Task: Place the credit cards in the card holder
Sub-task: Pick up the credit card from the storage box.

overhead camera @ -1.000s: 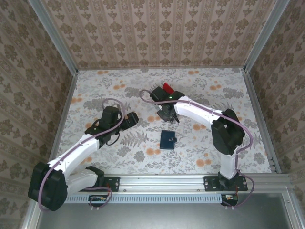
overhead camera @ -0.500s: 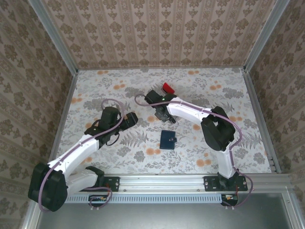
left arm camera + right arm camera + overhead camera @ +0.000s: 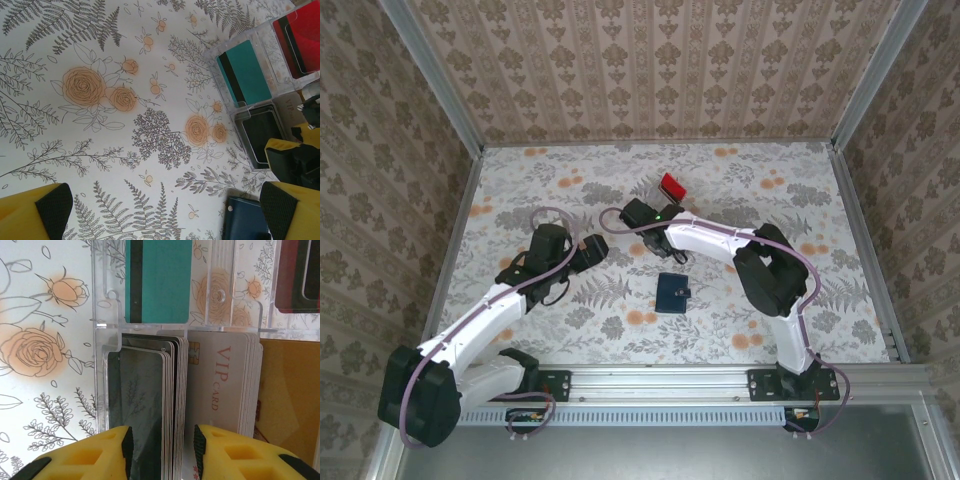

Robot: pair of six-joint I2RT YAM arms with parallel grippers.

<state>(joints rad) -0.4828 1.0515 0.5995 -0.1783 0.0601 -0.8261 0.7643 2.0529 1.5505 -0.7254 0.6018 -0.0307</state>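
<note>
The credit cards stand in a clear slotted rack. It holds a teal card, a dark stack, a white-grey "VIP" stack and a red card. My right gripper is open part-way and straddles the top edges of the dark stack. A thin gap shows beside the right pad. The card holder, navy and folded shut, lies flat on the table in front of the rack. My left gripper hovers wide open over bare table, left of the card holder.
The floral table is ringed by papered walls and aluminium rails. The right arm's elbow bends over the table right of the card holder. In the left wrist view, the right gripper's yellow body sits beside the rack's dark cards.
The right gripper has slid left and slightly toward the front over the rack, its elbow swinging left with it. The left arm has stayed nearly still and open.
</note>
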